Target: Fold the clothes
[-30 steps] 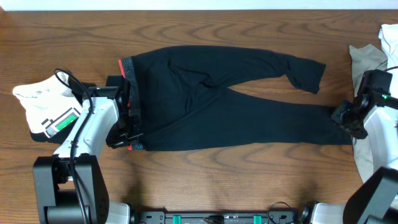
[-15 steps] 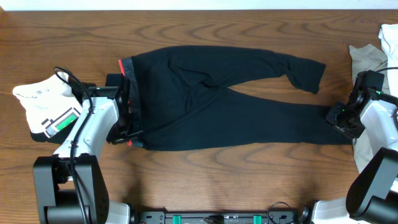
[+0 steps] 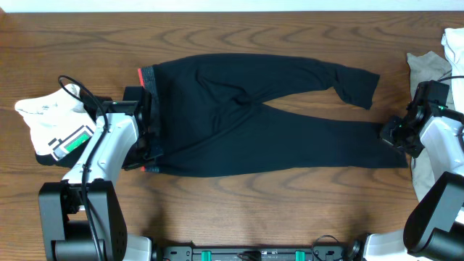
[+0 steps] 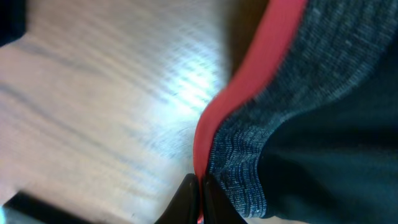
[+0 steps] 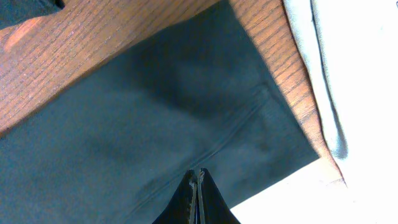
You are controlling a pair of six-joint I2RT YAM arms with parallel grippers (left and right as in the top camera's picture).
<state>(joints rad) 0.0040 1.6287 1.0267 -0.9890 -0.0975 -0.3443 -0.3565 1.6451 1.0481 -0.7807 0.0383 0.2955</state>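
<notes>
The clothes in play are black long pants [image 3: 261,123], spread flat across the table with the waistband to the left and the legs to the right. My left gripper [image 3: 147,159] sits at the waistband's near corner. In the left wrist view it [image 4: 200,186] is shut on the red edge [image 4: 249,74] of the grey waistband [image 4: 298,93]. My right gripper [image 3: 388,135] is at the cuff of the near leg. The right wrist view shows it [image 5: 199,180] shut above the black fabric [image 5: 155,124] just inside the hem.
A white top with a green patch [image 3: 45,123] lies left of the left arm. A grey-beige top [image 3: 428,69] and a white cloth [image 3: 454,43] lie at the right edge, close to the cuff [image 5: 354,74]. Bare wooden table [image 3: 239,36] surrounds the pants.
My right gripper moved left over the near leg's cuff and closed from open. My left gripper, still shut, drew the waistband corner slightly left.
</notes>
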